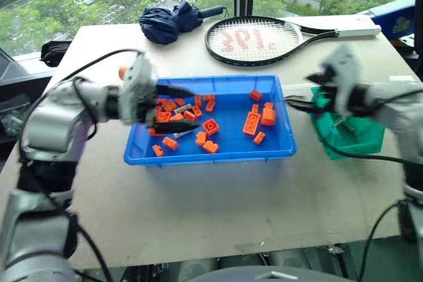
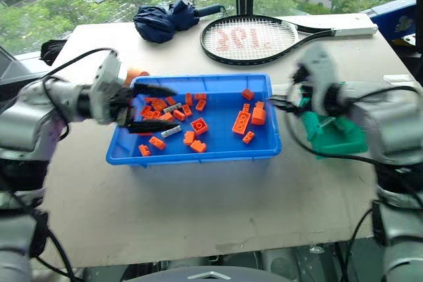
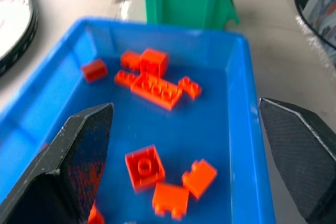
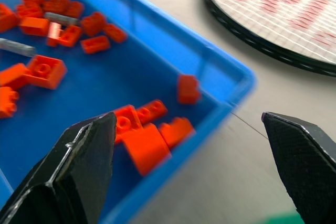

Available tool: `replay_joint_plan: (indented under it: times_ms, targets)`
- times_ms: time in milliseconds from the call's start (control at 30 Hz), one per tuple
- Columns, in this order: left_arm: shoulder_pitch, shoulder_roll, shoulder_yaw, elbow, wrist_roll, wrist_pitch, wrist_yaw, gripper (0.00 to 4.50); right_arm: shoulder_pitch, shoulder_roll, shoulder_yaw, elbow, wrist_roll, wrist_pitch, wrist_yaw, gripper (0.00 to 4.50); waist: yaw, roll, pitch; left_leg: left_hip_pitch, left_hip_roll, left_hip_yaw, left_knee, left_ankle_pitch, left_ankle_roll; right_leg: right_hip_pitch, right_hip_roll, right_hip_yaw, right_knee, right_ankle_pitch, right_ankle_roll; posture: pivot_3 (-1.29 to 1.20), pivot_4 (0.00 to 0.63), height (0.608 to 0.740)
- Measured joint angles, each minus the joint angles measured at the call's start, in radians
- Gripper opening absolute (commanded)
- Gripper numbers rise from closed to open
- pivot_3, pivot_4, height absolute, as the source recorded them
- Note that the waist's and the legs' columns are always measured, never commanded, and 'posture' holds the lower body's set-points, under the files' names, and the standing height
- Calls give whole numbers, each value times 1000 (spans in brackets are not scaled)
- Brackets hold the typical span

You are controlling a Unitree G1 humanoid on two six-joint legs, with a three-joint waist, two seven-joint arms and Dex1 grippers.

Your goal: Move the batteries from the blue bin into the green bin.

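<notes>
Head views: the blue bin (image 1: 218,156) on the surface (image 1: 218,216) holds orange bricks (image 1: 251,123) and at least two grey batteries (image 2: 172,108); the green bin (image 1: 360,140) stands just right of it, its contents hidden, so progress cannot be judged. The left tool (image 1: 173,108) hovers released over the bricks; a racket (image 1: 264,39) and a folded umbrella (image 1: 168,21) lie behind. Left wrist view: fingers wide, nothing held. Right wrist view: the right tool (image 4: 186,171) is spread empty over the bin's corner; batteries lie among crowding bricks.
</notes>
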Motion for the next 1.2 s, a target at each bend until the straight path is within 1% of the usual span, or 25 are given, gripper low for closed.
replay_joint_plan:
  times_ms: [67, 100, 133, 167, 200, 267, 300, 433, 467, 567, 633, 767, 867, 1000, 1100, 1200]
  targets:
    - [21, 14, 10, -1, 2, 0, 0, 4500, -14, 18, 30, 11, -3, -14, 3, 4450, 3, 0, 0, 0, 0, 0, 0, 0, -1, 0, -1, 0, 0, 0, 0, 0, 150, 740]
    - [80, 46, 60, -19, 6, 0, 3, 4500, -50, 60, 101, 54, -21, -56, 14, 4450, 28, -2, 0, -2, -3, -3, 2, 0, -1, 1, -3, -2, -1, 0, 0, 0, 150, 740]
    - [192, 86, 161, -51, 2, 19, 18, 4500, -122, 167, 181, 157, -57, -144, 33, 4450, 22, -2, 0, -1, -4, 0, 1, 0, -1, 1, -3, 0, -2, 0, 1, 0, 150, 740]
    - [241, 98, 212, -75, -1, 27, 27, 4500, -151, 219, 233, 209, -74, -194, 50, 4450, 18, -2, 0, -1, -4, 0, 1, 0, -1, 1, -3, -1, -2, 0, 1, 0, 150, 740]
    - [266, 103, 239, -88, -1, 34, 30, 4500, -165, 250, 270, 240, -84, -226, 61, 4450, 15, -3, 0, -1, -4, -1, 1, 0, -1, 1, -4, -1, -1, 0, 1, 0, 150, 740]
    - [366, 121, 328, -125, 0, 41, 41, 4500, -203, 327, 360, 352, -126, -326, 100, 4450, 14, -2, 0, -1, -4, -3, 1, 0, -1, 1, -4, -3, -1, 0, 0, 0, 150, 740]
    - [404, 126, 359, -134, 1, 45, 45, 4500, -216, 353, 384, 404, -149, -368, 111, 4450, 15, -2, 0, -1, -4, -3, 1, 0, -1, 1, -4, -2, -1, 0, 0, 0, 150, 740]
    - [485, 126, 454, -152, -1, 56, 67, 4500, -283, 458, 421, 597, -207, -490, 147, 4450, 13, -3, 0, -1, -4, -4, 1, 1, -2, 1, -4, -4, 0, 0, 0, 0, 150, 740]
    - [502, 126, 481, -158, -1, 59, 71, 4500, -308, 499, 425, 665, -224, -524, 152, 4450, 10, -3, 0, 0, -4, -4, 0, 1, -3, 1, -4, -4, 0, 0, 0, 0, 150, 740]
    - [516, 126, 498, -180, -2, 63, 83, 4500, -359, 604, 436, 849, -268, -605, 158, 4450, 2, -3, 0, 1, -4, -4, -3, 2, -5, 0, -5, -3, 0, 0, 0, 0, 150, 740]
    - [515, 126, 498, -189, -3, 67, 92, 4500, -374, 646, 445, 942, -298, -660, 162, 4450, 2, -2, 0, 1, -4, -5, -6, 3, -6, -1, -5, -3, 0, 0, 0, 0, 150, 740]
    - [510, 126, 498, -195, -19, 84, 110, 4500, -380, 664, 445, 1056, -351, -753, 167, 4450, 3, -2, 0, 1, -6, -7, -7, 3, -6, -1, -6, -3, -1, 0, 0, 0, 150, 740]
    - [492, 126, 498, -216, -46, 102, 117, 4500, -382, 648, 405, 1058, -351, -763, 200, 4450, 2, -2, 0, 1, -6, -7, -8, 4, -7, -1, -9, -3, -1, 0, 0, 0, 150, 740]
    - [485, 127, 498, -214, -51, 104, 116, 4500, -404, 644, 397, 1089, -372, -780, 232, 4450, -6, -2, 0, 2, -6, -7, -11, 5, -9, -2, -8, -3, -1, 0, -1, 0, 150, 740]
    - [483, 142, 498, -206, -51, 105, 108, 4500, -410, 664, 401, 1156, -403, -800, 264, 4450, -16, -2, 0, 1, -6, -7, -12, 5, -10, -4, -8, -3, 0, 0, -1, 0, 150, 740]
    - [485, 155, 498, -193, -50, 104, 102, 4500, -427, 678, 403, 1223, -430, -827, 266, 4450, -20, -2, 0, 1, -6, -7, -12, 5, -10, -4, -8, -3, 0, 0, -1, 0, 150, 740]
